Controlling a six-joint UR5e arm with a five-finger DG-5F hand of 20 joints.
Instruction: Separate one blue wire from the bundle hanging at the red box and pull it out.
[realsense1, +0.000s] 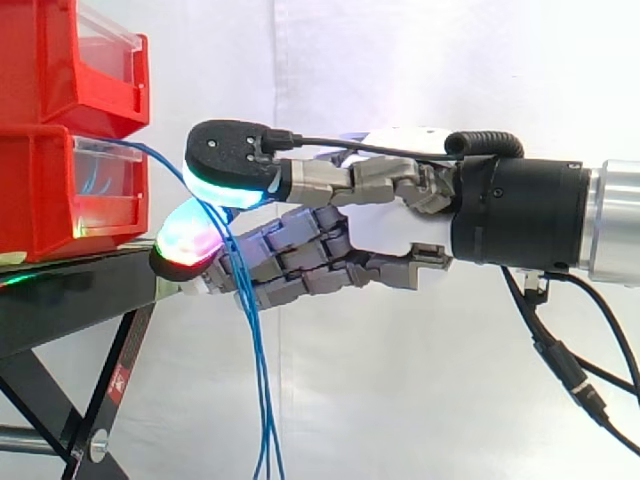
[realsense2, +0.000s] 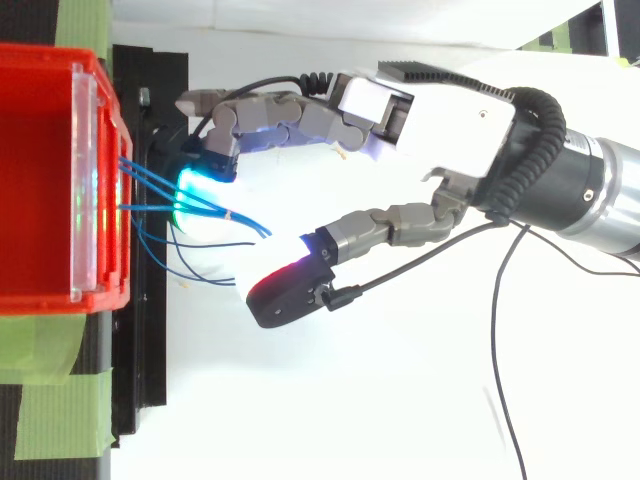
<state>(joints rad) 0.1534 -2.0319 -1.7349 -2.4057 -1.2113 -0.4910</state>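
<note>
Stacked boxes (realsense1: 50, 90) sit on the stand (realsense1: 70, 300) at the left edge of the side view. The wire bundle (realsense1: 258, 390) hangs from the lower box down to the bottom edge. The hand (realsense1: 385, 228) enters from the right and reaches the bundle.

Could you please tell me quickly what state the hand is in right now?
Hand: open; its fingers reach fairly straight among the blue wires, thumb apart, nothing clamped.
</note>
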